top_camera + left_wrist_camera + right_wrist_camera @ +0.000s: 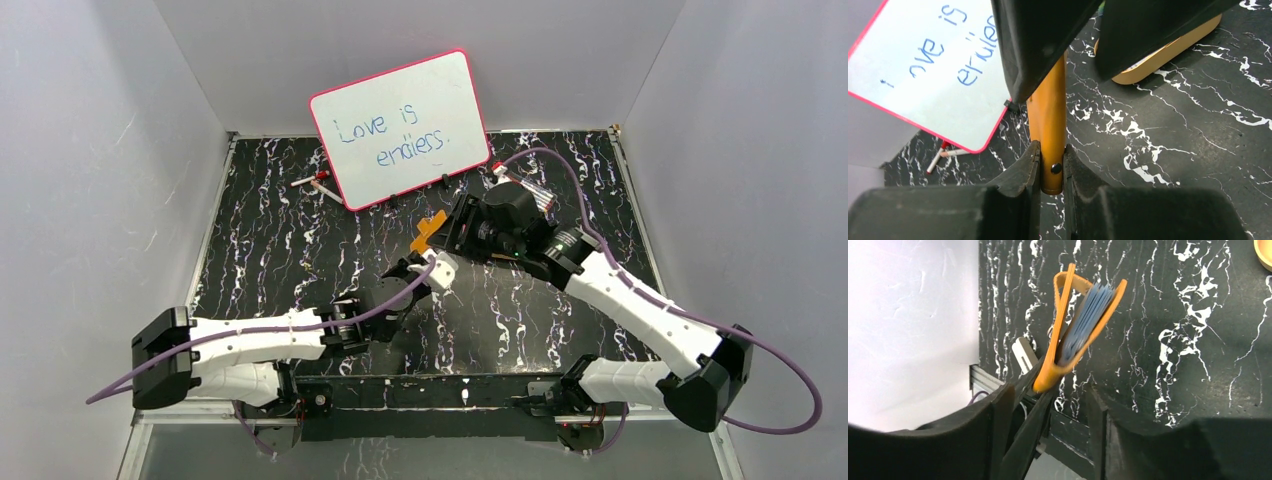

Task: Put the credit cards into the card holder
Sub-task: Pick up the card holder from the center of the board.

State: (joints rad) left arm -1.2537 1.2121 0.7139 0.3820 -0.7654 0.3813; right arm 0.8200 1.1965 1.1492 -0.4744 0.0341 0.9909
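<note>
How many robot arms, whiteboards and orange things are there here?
White robot arms: 2 (left arm, right arm)
Pink-rimmed rectangular whiteboard: 1
Orange things: 2 (folded orange leather-like card holder, orange-tan oval tray)
Total: 5

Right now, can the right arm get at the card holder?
Probably yes: the left gripper holds the card holder up, just ahead of the open right gripper, with nothing between.

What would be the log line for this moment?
left gripper: shut on wallet | right gripper: open, beside wallet | wallet: held off table, partly open
</note>
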